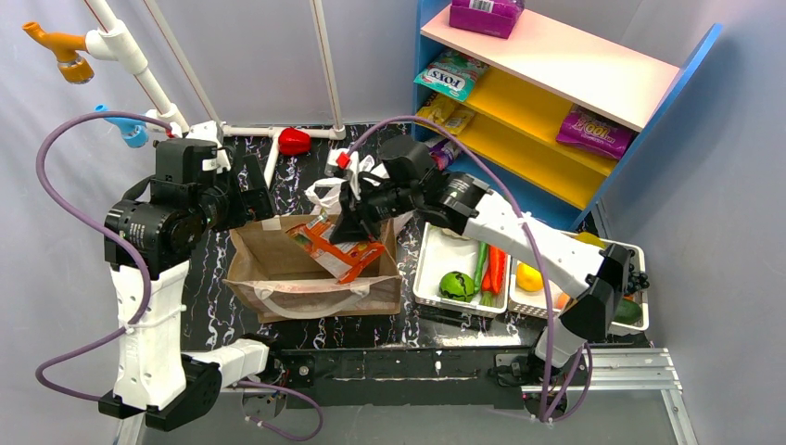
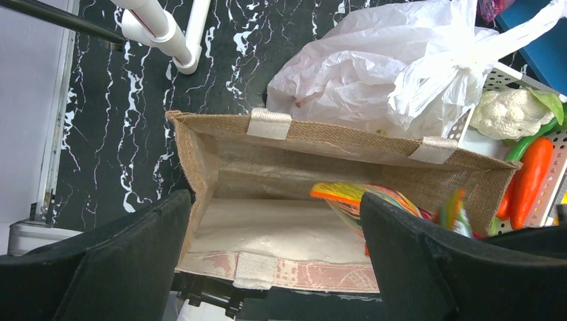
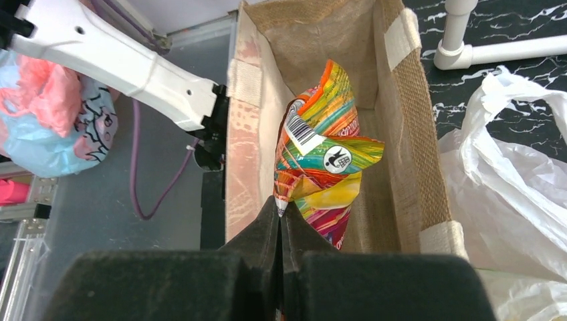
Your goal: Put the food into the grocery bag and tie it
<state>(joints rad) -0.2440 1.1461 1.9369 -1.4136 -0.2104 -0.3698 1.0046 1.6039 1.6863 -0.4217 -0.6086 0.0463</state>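
Observation:
A thin white plastic grocery bag (image 1: pixel 324 193) (image 2: pixel 374 73) (image 3: pixel 508 174) lies crumpled on the table behind a stiff brown burlap bag (image 1: pixel 306 298) (image 2: pixel 334 134) (image 3: pixel 401 127), its handles knotted together. Toy food fills white trays to the right: a green vegetable (image 1: pixel 456 285), an orange pepper (image 1: pixel 496 269) (image 2: pixel 531 177), a yellow fruit (image 1: pixel 528 276) and a cauliflower (image 2: pixel 508 114). My right gripper (image 1: pixel 352 221) (image 3: pixel 279 208) is shut on a corner of a colourful snack packet (image 1: pixel 338 246) (image 3: pixel 324 160) (image 2: pixel 374 200), which hangs over the burlap bag's open mouth. My left gripper (image 1: pixel 252 193) (image 2: pixel 277 227) is open and holds nothing, above that bag's left end.
A white pipe frame (image 1: pixel 278 132) stands at the back left, with a small red object (image 1: pixel 295 141) beside it. A blue and yellow shelf (image 1: pixel 556 83) with snack packets rises at the back right. The two trays (image 1: pixel 436 243) sit to the right of the burlap bag.

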